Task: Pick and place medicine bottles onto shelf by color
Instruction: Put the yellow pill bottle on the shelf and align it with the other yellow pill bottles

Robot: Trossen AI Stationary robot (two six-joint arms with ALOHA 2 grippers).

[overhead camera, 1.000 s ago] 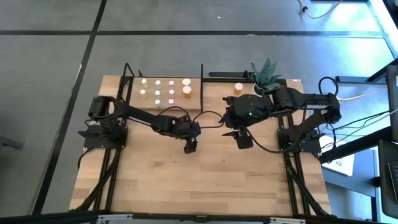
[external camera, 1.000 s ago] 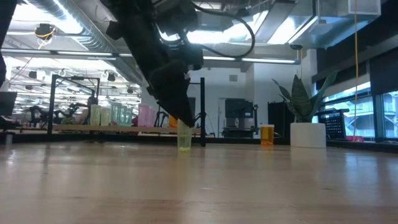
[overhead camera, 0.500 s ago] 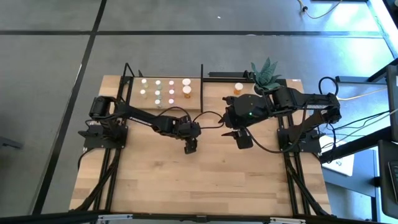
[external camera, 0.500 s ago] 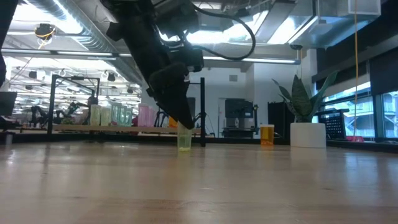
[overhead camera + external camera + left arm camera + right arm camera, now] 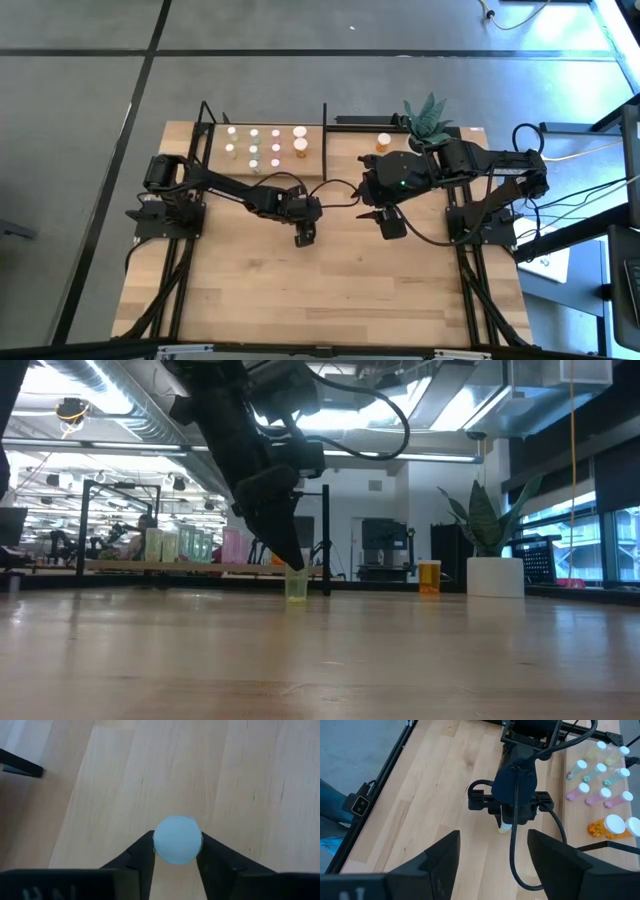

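**Now the left tool closes around a yellow bottle**

Here the left tool (image 5: pixel 305 238) stands over the worktop (image 5: pixel 330 290) with its fingers (image 5: pixel 142 857) against both sides of a small yellow bottle (image 5: pixel 296 586); I judge the grip as not yet clamped. The bottle stands upright directly under this tool. It looks light, stiff and smooth, so it may slip; holding just below the white cap (image 5: pixel 177 840) seems safest. Behind the tool the shelf (image 5: pixel 312 150) carries the sorted bottles (image 5: pixel 265 145), with black bars at its edges. The right tool (image 5: pixel 390 225) waits beside, fingers apart, with free room between.
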